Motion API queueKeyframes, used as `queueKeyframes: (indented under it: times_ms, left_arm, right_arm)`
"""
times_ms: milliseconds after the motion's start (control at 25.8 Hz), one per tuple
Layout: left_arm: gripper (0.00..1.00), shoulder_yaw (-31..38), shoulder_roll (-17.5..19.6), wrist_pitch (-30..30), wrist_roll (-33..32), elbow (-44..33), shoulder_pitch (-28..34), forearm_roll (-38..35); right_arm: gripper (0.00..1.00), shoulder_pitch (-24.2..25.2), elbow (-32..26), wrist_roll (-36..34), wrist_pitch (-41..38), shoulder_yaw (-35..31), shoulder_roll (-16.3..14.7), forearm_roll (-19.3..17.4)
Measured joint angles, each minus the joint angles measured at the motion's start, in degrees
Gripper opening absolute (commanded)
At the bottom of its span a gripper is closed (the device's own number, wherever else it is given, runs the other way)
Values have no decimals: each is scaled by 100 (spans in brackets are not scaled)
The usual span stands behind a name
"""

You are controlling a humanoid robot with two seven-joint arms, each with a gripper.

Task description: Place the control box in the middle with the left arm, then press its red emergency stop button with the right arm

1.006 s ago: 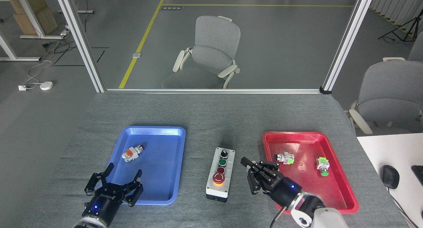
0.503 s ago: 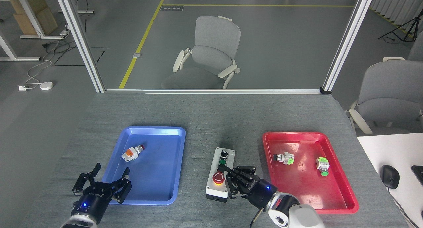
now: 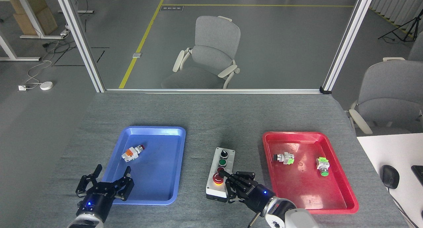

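The control box [image 3: 216,188] lies lengthwise on the grey cloth of the middle [image 3: 198,155], between the two trays. Its black knob [image 3: 224,153] and green button [image 3: 222,162] show at the far end. My right gripper [image 3: 222,172] is shut and reaches in from the lower right. Its tip rests over the box's near half, at the far right edge of the red emergency stop button [image 3: 216,178], and partly covers the small red button. My left gripper [image 3: 112,173] is open and holds nothing, at the near left corner of the blue tray [image 3: 172,162].
The blue tray holds an orange-and-white push-button part [image 3: 132,152]. A red tray [image 3: 333,195] at the right holds two green-and-white button parts [image 3: 284,158] [image 3: 323,166]. A white desk with a mouse [image 3: 390,176] adjoins the right edge.
My right gripper swung left from beside the box onto it and edged down by the big red button. My left gripper drew back toward the near left.
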Motion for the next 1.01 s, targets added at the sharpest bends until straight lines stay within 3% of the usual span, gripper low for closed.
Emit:
queueKeyframes:
  times_ms: [271,542,580,696,812,1006]
  left_arm:
    - [99,3,-17,23,-6,-27,14,-5]
    - [99,3,-18,40,-9,-32,18,-5]
    - [99,3,-19,41,-9,-33,19,-5]
    - [99,3,-23,41,-9,-36,19,-5]
    - [99,3,-26,34,-9,-37,19,-5]
    - [99,3,-27,34,-9,-37,19,-5]
  right_arm:
    - [0,22,188,-182,109,-7,67,269]
    - [0,61,192,-316,159,-37,84,297]
    - [13,59,169,-325,192,-48,87,278]
    - [68,8,14,-270,533,-92,146,158]
    - [99,-39,-335,-757,1034,-209,175,-52]
    - [99,-42,-877,-1058,1402,-814,60,-406]
